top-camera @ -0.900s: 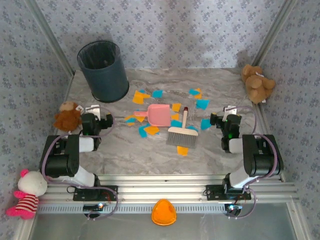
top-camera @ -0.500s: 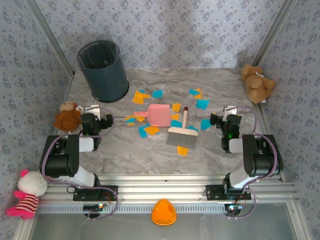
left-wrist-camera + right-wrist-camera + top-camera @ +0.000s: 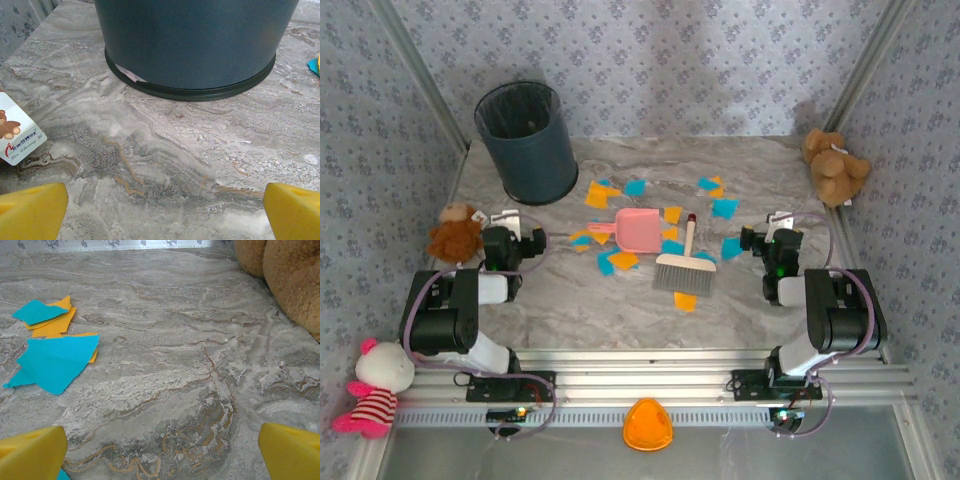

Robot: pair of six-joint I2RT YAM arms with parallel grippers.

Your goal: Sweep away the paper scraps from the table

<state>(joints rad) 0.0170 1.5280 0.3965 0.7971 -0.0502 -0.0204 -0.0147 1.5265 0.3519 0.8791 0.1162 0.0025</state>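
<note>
As seen from the near side of the bench, the items stand as follows.

Table [image 3: 620, 310]: grey-beige marble top, walled by patterned panels, with a ribbed rail strip [image 3: 650, 385] along its near edge.

Paper scraps [image 3: 597, 195]: orange-yellow and cyan bits scattered flat across the middle of the table. They lie between the two arms, around a pink dustpan [image 3: 640, 230] and a small hand brush [image 3: 685, 268]. One orange bit lies just nearer than the bristles.

Left gripper [image 3: 515, 238]: low over the left part of the table, jaws wide apart. In its wrist view the left gripper [image 3: 162, 215] has bare marble [image 3: 175, 150] between its yellow pads [image 3: 30, 210]. The scraps lie well off to its right, a sliver of them [image 3: 315, 64] at that edge of the view. The base of a dark bin [image 3: 190, 45] stands straight ahead, and a printed tag [image 3: 15, 127] lies to the left.

Right gripper [image 3: 775, 242]: low over the right part of the table, jaws likewise wide apart. The right gripper [image 3: 161, 452] also spans bare table [image 3: 175, 340]. The nearest scraps [image 3: 57, 362], cyan over orange, lie ahead and towards the table's middle, outside the span of the pads. A brown teddy bear [image 3: 290, 280] sits ahead on the outer side.

Other items:
- Dark bin [image 3: 527, 140], upright at the far left corner.
- Teddy bear [image 3: 835, 165], at the far right edge.
- Small brown plush [image 3: 455, 232], just beside the left arm.
- White-and-pink plush [image 3: 375, 385], off the table at near left.
- Orange object [image 3: 648, 425], in front of the rail.
</note>
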